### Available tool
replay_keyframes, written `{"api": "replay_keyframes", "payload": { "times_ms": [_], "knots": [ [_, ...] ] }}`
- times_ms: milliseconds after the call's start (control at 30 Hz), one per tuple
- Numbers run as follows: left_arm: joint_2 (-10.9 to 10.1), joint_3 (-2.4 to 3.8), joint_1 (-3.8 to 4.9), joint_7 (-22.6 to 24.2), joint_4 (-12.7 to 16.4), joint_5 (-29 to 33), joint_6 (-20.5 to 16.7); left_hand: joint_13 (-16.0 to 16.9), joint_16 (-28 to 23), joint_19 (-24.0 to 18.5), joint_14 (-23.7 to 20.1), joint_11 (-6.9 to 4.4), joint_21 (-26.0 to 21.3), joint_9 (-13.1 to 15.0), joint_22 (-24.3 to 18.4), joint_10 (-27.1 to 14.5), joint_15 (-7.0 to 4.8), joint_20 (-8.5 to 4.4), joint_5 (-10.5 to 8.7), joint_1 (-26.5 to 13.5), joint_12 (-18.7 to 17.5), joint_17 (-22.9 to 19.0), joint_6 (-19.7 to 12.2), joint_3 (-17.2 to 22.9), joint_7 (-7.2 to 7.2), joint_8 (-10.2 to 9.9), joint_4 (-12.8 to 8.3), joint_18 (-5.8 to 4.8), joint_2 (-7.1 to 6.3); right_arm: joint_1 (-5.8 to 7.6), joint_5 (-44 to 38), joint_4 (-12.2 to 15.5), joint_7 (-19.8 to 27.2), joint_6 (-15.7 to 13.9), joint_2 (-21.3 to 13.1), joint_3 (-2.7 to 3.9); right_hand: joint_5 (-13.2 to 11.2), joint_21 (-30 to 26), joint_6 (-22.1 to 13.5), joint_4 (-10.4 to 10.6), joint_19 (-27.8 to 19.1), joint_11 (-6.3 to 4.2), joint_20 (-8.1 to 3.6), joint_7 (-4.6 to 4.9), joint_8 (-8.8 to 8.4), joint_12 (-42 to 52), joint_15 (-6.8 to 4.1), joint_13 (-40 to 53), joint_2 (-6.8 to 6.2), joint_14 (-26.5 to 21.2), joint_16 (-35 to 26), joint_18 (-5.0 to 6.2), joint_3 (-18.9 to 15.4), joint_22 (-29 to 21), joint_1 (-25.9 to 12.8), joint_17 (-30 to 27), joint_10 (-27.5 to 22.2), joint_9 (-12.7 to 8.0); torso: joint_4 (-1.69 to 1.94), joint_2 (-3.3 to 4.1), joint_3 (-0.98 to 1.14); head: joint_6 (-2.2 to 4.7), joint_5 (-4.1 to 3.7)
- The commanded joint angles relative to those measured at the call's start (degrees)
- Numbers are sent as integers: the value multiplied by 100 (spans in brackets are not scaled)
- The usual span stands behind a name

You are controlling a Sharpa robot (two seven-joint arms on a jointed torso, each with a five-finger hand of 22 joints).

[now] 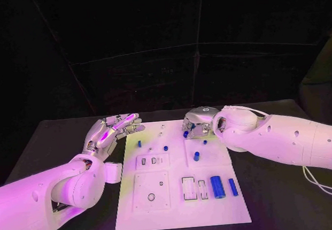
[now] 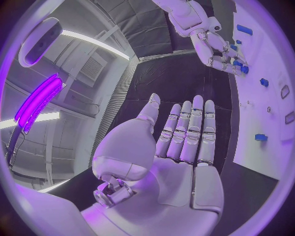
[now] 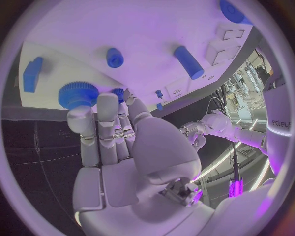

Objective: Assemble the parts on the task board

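Right hand (image 3: 123,152) fingers bent, tips touching blue gear part (image 3: 78,94) on task board (image 3: 141,34). Blue cylinder (image 3: 188,62) at 1 o'clock of hand.

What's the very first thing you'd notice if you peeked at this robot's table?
Probably the two shiny robot hands over the far end of the white task board. The left robot hand hovers open beside the board's far left corner, palm sideways and empty. The right robot hand reaches down over the board's far edge, its fingers at a small blue gear. Two bigger blue parts lie near the board's right front.
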Motion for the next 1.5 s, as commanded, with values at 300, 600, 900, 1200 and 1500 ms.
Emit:
{"api": "replay_keyframes", "payload": {
  "times_ms": [300, 600, 900, 1200, 1500],
  "knots": [
    [11, 5, 22, 688, -32, -29, 154, -6, -49, 61, 23, 6, 0, -6, -12, 20, 3, 7, 13, -70, -38, -12, 10, -17, 43, -32, -17, 37, 17, 12, 81, -94, 36, 126, 55, 6, -146, 220, 95, -1, 142, -7, -2, -20, 9, -14, -17, -8, 230, -5, 357, -154, 215, 276, -24, 386, 148, 7, 16, 51, 1, 0, -6],
    [18, 5, 26, 655, -53, -2, 185, -6, -75, 72, 25, 11, -2, -6, -19, 15, 6, 8, 13, -70, -59, -17, 3, -6, 48, -48, -19, 37, 42, 12, 103, -112, -11, 38, 102, 6, -412, 455, 350, -20, 306, -18, -13, -7, 66, -1, -32, 1, 394, 19, 714, -214, 545, 632, 73, 812, 299, 24, 16, 68, -3, 0, -18],
    [18, 5, 32, 587, -69, 179, 236, -5, -94, 82, 34, 11, -3, -5, -25, 19, 6, 9, 14, -64, -72, -19, 6, 8, 48, -57, -25, 37, 67, 11, 187, 112, -125, -679, 33, 12, -321, 704, 634, -1, 434, -55, -35, -16, 71, -5, -44, 12, 244, -7, 1036, -269, 1248, 982, 200, 1133, 565, 17, 15, 82, -5, 16, 13],
    [34, 5, 50, 562, -87, 257, 323, -3, -115, 94, 51, 7, -5, -2, -33, 31, 4, 8, 15, -48, -87, -20, 17, 29, 43, -64, -38, 38, 100, 13, 385, 97, -192, -1526, 123, 86, 78, 856, 701, 22, 445, -28, -10, -9, 10, -13, -31, 16, -280, -50, 1233, -290, 2425, 1167, -194, 1269, 616, 13, 38, 92, -26, 96, 20],
    [97, 5, 65, 564, -133, 264, 370, -3, -125, 97, 56, 6, -7, -1, -36, 33, 3, 7, 14, -41, -94, -21, 21, 37, 41, -68, -45, 38, 111, 32, 433, -317, -197, -1534, 549, 99, -5, 893, 688, 102, 437, -27, 3, 11, -1, -23, -21, 13, -538, -62, 1300, -294, 2939, 1203, -428, 1299, 595, 12, 31, 115, -9, 119, 68]
  ]
}}
